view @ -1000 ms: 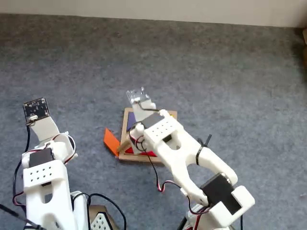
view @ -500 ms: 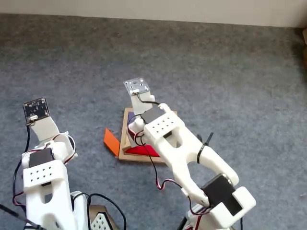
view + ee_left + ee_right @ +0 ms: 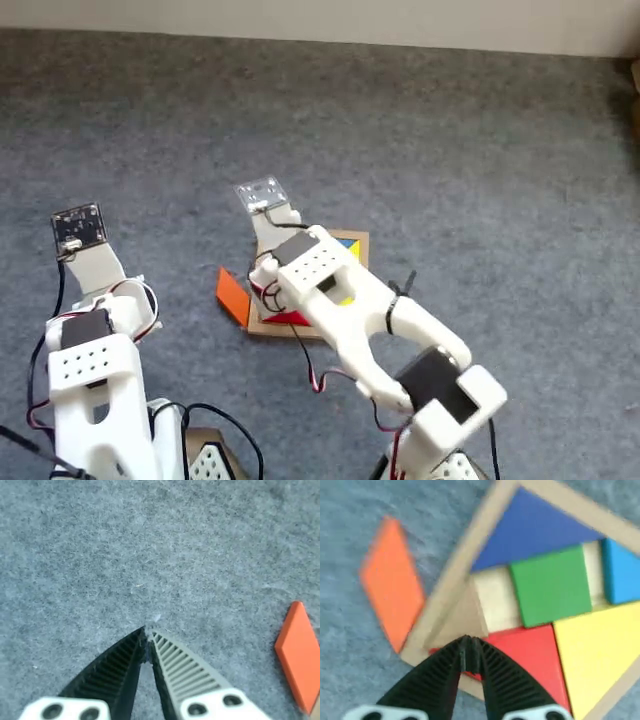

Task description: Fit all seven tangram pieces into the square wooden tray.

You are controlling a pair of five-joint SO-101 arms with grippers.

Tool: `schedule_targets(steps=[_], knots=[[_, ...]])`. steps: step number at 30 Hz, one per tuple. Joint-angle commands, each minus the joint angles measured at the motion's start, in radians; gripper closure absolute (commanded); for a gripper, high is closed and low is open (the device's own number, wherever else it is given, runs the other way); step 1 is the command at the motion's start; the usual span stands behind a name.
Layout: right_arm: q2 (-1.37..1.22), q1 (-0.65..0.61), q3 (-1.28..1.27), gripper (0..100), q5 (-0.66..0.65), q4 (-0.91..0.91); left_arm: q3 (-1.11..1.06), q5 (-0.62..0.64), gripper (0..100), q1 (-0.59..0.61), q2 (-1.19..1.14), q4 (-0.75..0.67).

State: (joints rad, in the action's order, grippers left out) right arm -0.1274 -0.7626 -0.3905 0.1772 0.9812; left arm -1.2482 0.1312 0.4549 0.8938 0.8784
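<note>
The square wooden tray (image 3: 454, 575) holds a blue triangle (image 3: 530, 530), a green square (image 3: 547, 585), a light blue piece (image 3: 622, 570), a yellow triangle (image 3: 600, 650) and a red triangle (image 3: 530, 652). A patch of bare tray floor (image 3: 495, 605) shows between blue, green and red. An orange parallelogram (image 3: 392, 582) lies on the carpet just outside the tray's rim. My right gripper (image 3: 469, 647) is shut, its tips over the red piece's corner by the tray rim, with nothing seen between them. My left gripper (image 3: 147, 634) is shut above bare carpet, the orange parallelogram (image 3: 298, 655) off to one side.
Grey carpet covers the whole table. In the high view the right arm (image 3: 330, 285) lies across the tray (image 3: 357, 238), with the orange parallelogram (image 3: 232, 295) to the tray's left. The left arm (image 3: 90, 350) stands at the near left, apart from the tray.
The right arm has swung leftward over the tray, uncovering the tray's far right corner. The left arm and the orange parallelogram have not moved.
</note>
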Motion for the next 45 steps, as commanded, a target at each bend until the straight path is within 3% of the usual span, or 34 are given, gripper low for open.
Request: schedule_targets(steps=[1,8,20,30,45], knots=[[-0.002,0.074,0.058,98.3,-0.112,-0.021,0.015,-0.009,98,0.007,0.016,-0.017],[0.027,0.137,0.097,98.3,-0.178,-0.019,0.015,-0.009,98,0.007,0.016,-0.017],[0.148,-0.053,0.099,98.3,-0.178,0.005,0.015,-0.009,98,0.007,0.016,-0.020],[-0.001,-0.054,0.107,98.3,-0.178,-0.050,0.007,-0.009,98,0.007,0.016,-0.043],[-0.090,0.208,0.108,98.3,-0.186,-0.084,0.007,-0.009,98,0.007,0.016,-0.043]])
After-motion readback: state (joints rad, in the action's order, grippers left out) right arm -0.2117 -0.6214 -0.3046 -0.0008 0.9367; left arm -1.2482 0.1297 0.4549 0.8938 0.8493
